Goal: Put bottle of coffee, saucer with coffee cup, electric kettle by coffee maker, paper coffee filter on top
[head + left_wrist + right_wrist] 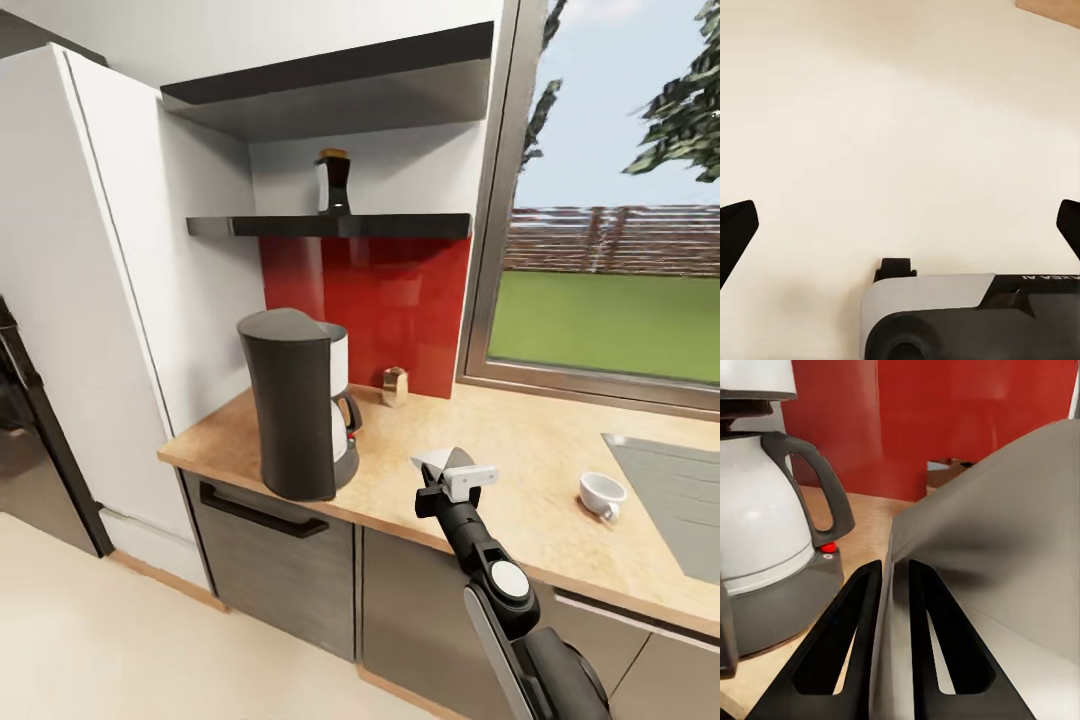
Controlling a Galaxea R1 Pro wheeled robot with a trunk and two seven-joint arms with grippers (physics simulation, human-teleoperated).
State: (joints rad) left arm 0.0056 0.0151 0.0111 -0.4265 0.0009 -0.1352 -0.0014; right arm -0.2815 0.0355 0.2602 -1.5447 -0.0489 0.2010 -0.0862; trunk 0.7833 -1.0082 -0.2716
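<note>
Right gripper (447, 470) clamped on paper coffee filter (446, 461), fingers (847, 641) nearly together, held over countertop (520, 470) just right of coffee maker (297, 400). Coffee cup (601, 493) farther right, near the sink. Bottle of coffee (333, 182) up on shelf (330, 226). Left gripper (900, 225) spread wide, holding nothing, above floor.

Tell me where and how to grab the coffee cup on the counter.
Grip the coffee cup by its rim wall, one finger inside, one outside, coming from above. It stands upright with its mouth open upward on the countertop, and its small handle looks too slight to pinch. The left claw is open.
</note>
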